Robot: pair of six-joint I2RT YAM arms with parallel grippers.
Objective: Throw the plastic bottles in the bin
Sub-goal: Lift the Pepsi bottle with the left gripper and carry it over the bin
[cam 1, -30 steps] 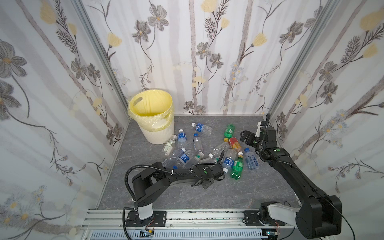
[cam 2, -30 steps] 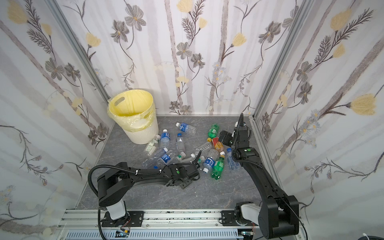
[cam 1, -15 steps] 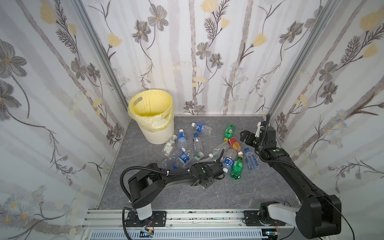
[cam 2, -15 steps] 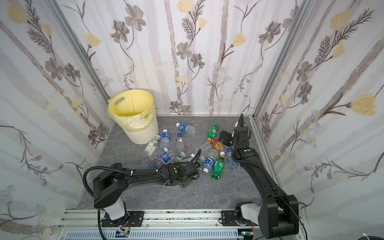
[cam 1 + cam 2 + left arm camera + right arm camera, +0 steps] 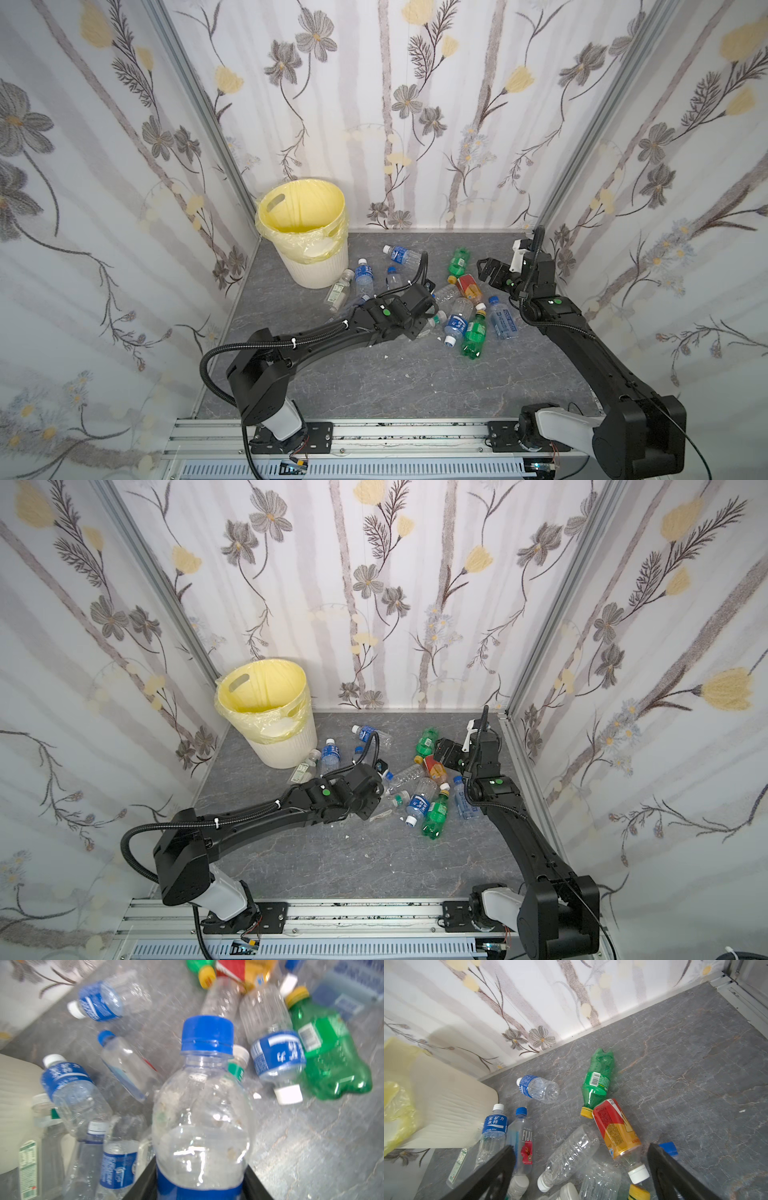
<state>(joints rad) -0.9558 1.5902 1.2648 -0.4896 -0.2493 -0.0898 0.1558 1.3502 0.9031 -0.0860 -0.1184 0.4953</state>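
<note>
One bottle [image 5: 202, 1105]: blue-capped, clear, low among the pile [image 5: 457, 307], near the bin [image 5: 320, 272].
Left gripper [image 5: 200, 1180]: had just closed round it; the carry to the bin could start.
Right gripper [image 5: 580, 1147]: wide apart, empty, above the pile.
Bin: far-left corner.

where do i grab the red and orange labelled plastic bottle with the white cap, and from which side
Grip the red and orange labelled bottle across its straight labelled middle, coming down from above. It lies flat on its side, and the neck tapers toward the white cap. A clear ribbed bottle lies close along one flank.
</note>
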